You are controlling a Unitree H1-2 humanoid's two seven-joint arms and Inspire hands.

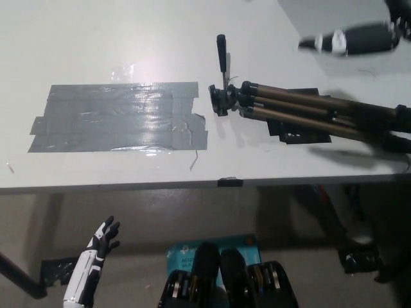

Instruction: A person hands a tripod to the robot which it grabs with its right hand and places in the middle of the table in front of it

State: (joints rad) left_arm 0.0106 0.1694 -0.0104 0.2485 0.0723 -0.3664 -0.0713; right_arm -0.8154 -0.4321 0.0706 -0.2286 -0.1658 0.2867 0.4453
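1. Tripod [292, 110]: lies flat on the white table [160, 32] in the right half of the frame, legs folded together. The black head points toward frame centre. The bronze leg tubes run to the right edge, where the black lower sections leave the picture. The black pan handle [221, 52] points up-frame from the head.

2. Right hand [350, 41]: upper right corner of the frame, above the tripod and well apart from it. It is motion-blurred, so whether it is spread or closed cannot be determined. It has no hold on the tripod.

3. Left hand [101, 240]: rests at the lower left of the frame, below the near table edge. The fingers are spread and it grasps nothing.

4. Surface markings: a patch of overlapping grey tape strips [119, 119] covers the table left of centre, its right edge just beside the tripod head. Black tape pieces [290, 136] lie under the tripod legs.

5. Legible text: a blue item [186, 251] at the bottom centre, below the table, carries pale print too small to read. Any tripod markings are too small to read.
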